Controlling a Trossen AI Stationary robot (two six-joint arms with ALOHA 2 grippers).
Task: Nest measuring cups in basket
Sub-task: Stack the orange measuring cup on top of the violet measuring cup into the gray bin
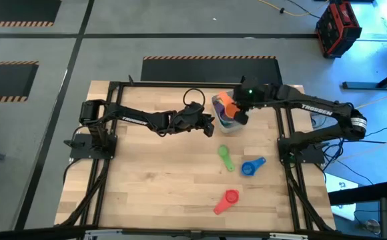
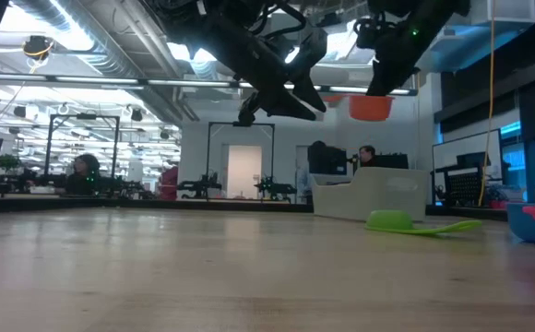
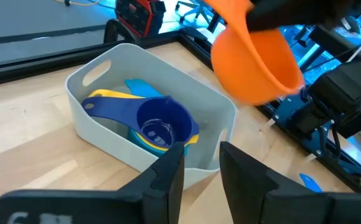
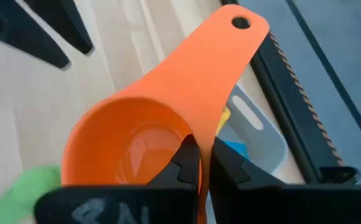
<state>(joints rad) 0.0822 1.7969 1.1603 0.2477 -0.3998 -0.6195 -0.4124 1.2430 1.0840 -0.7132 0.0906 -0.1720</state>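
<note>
The grey basket (image 3: 99, 65) stands on the table at the far middle and holds yellow, light blue and dark blue measuring cups (image 3: 162, 124) nested in one another. An orange measuring cup (image 3: 255, 59) hangs above the basket (image 1: 221, 119) with my right gripper (image 4: 200, 155) shut on it. My left gripper (image 3: 202, 149) stands open beside the basket's left side, above the table, with nothing between its fingers. Green (image 1: 225, 158), blue (image 1: 250, 167) and red (image 1: 227, 200) cups lie on the table nearer the front. My right gripper holds the orange cup by its bowl wall (image 4: 196, 134), close to where the handle starts. One finger (image 4: 183, 158) is inside the bowl and one (image 4: 230, 168) outside. The fingers slant down from the right. The cup (image 2: 371, 106) is lifted clear, mouth up, handle pointing away from the gripper.
The dark frame rails (image 1: 283, 133) run along the table's sides near both arm bases. Bare wood (image 1: 160, 180) lies on the near left of the table.
</note>
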